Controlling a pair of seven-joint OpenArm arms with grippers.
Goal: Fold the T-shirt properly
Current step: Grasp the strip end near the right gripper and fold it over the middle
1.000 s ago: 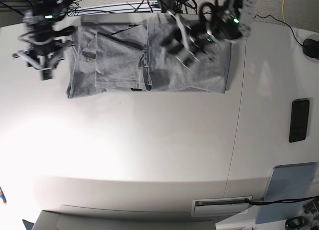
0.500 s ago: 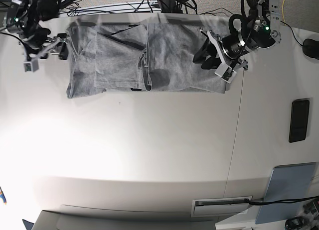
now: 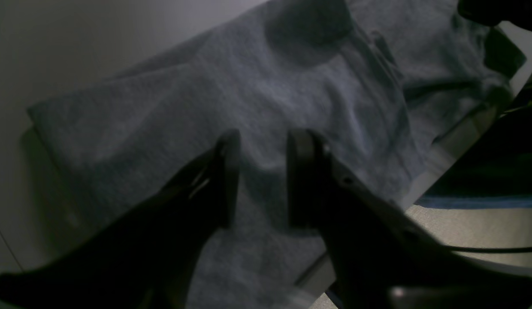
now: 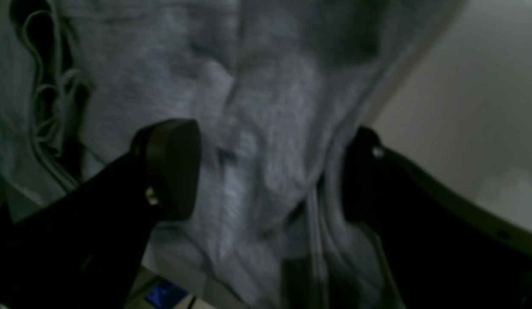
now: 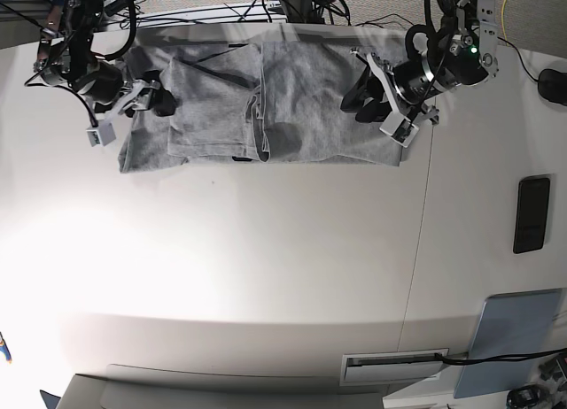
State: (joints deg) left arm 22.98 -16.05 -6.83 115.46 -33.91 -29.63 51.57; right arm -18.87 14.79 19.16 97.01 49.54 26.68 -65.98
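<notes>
The heather-grey T-shirt (image 5: 301, 99) lies as a wide, partly folded band along the table's far edge, plain side up. In the base view my left gripper (image 5: 354, 95) hovers over the shirt's right end. The left wrist view shows its fingers (image 3: 227, 171) a moderate gap apart, open, with only cloth (image 3: 257, 86) beneath. My right gripper (image 5: 151, 88) is over the shirt's left end. Its jaws stand wide open in the blurred right wrist view, and one finger (image 4: 171, 167) is over the fabric (image 4: 266, 107), the other beside the shirt's edge.
The white table (image 5: 266, 267) stretches toward the camera. A black phone (image 5: 532, 214) and a grey-blue panel (image 5: 518, 343) lie at the right, with a dark object (image 5: 554, 86) near the right edge. Cables (image 5: 221, 15) run behind the shirt.
My right gripper swung in from beyond the shirt's left end onto that end and spread its jaws. My left gripper went from the shirt's middle to its right end, then held still.
</notes>
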